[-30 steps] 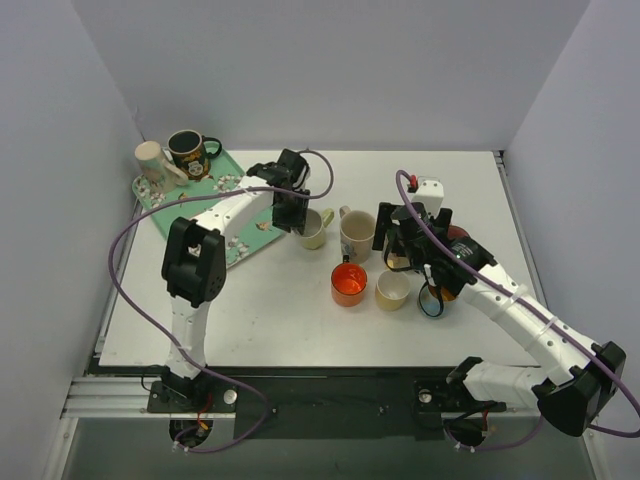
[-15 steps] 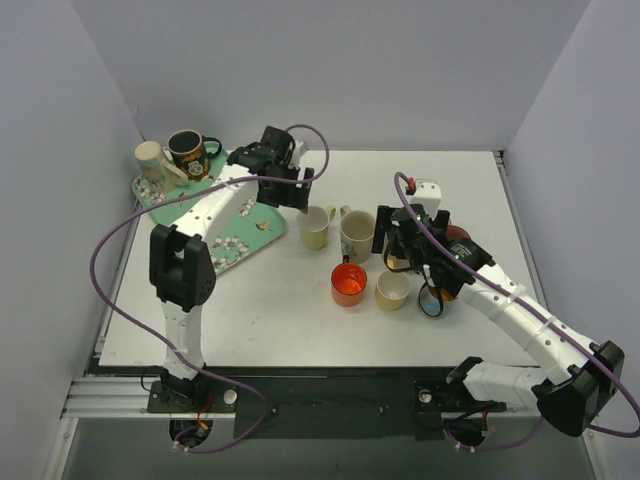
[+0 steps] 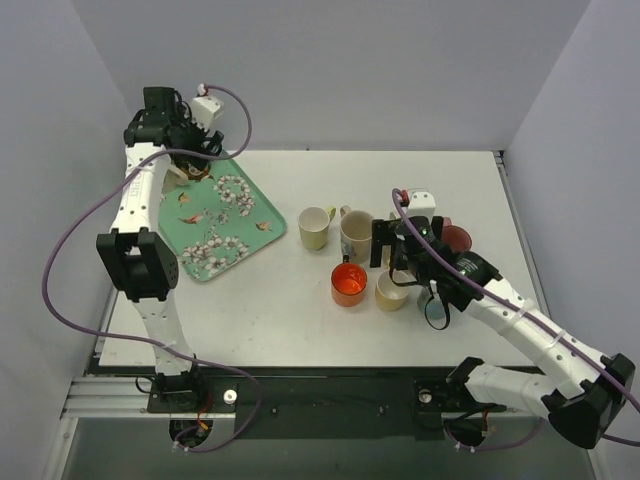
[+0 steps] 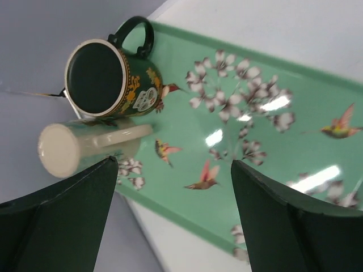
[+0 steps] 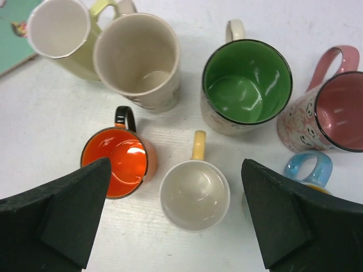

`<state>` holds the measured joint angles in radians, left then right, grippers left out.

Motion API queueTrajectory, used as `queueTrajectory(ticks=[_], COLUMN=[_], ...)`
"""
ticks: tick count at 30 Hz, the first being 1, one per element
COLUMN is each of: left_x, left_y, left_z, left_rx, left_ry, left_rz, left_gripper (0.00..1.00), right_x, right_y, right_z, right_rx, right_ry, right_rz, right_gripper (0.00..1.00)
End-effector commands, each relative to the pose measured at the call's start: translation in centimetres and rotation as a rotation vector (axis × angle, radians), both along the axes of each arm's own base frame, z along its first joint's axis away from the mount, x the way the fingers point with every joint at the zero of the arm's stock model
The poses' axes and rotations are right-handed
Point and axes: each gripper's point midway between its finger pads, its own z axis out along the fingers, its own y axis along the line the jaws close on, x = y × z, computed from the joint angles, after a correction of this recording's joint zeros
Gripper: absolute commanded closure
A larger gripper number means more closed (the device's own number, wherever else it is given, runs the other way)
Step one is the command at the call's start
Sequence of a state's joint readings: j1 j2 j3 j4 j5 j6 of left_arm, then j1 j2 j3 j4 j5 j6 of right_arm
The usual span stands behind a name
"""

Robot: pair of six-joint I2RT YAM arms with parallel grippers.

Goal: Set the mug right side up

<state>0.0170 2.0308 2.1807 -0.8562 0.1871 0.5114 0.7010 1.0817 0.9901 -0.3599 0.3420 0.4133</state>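
Note:
A cream mug (image 4: 79,148) sits on the green bird-print tray (image 4: 272,164) with its flat base turned toward the left wrist camera. A dark green mug (image 4: 105,79) stands upside down beside it. My left gripper (image 4: 176,218) is open and empty, hovering above the tray near both mugs. In the top view my left gripper (image 3: 183,148) covers most of them at the tray's far corner. My right gripper (image 5: 181,221) is open and empty above a small cream mug with a yellow handle (image 5: 194,194).
Upright mugs cluster mid-table: orange (image 5: 116,161), green-lined (image 5: 247,85), pink (image 5: 334,110), blue-handled (image 5: 303,170), tall cream (image 5: 136,56) and pale yellow (image 5: 59,28). The tray (image 3: 215,225) lies at the table's left, close to the left wall.
My left arm has swung from the pale yellow mug mid-table back and left to the tray's far corner. My right gripper has shifted slightly toward the near edge.

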Motion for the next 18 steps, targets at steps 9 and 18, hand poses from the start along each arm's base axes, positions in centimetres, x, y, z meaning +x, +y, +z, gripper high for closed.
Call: queueTrajectory(ticks=[9, 18], left_x=[2.0, 8.8], left_y=[9.7, 14.4], left_z=[-3.9, -3.1], left_rx=[0.626, 0.691], left_ry=[-0.05, -0.148], left_rz=[-0.688, -0.485], left_gripper=[0.04, 0.03], right_x=[-1.7, -1.7], right_y=[1.7, 1.2], right_z=[3.4, 3.1], right_rx=[-0.034, -0.077], right_ry=[-0.121, -0.131], right_rz=[0.159, 0.158], right_gripper=[0.07, 0.08])
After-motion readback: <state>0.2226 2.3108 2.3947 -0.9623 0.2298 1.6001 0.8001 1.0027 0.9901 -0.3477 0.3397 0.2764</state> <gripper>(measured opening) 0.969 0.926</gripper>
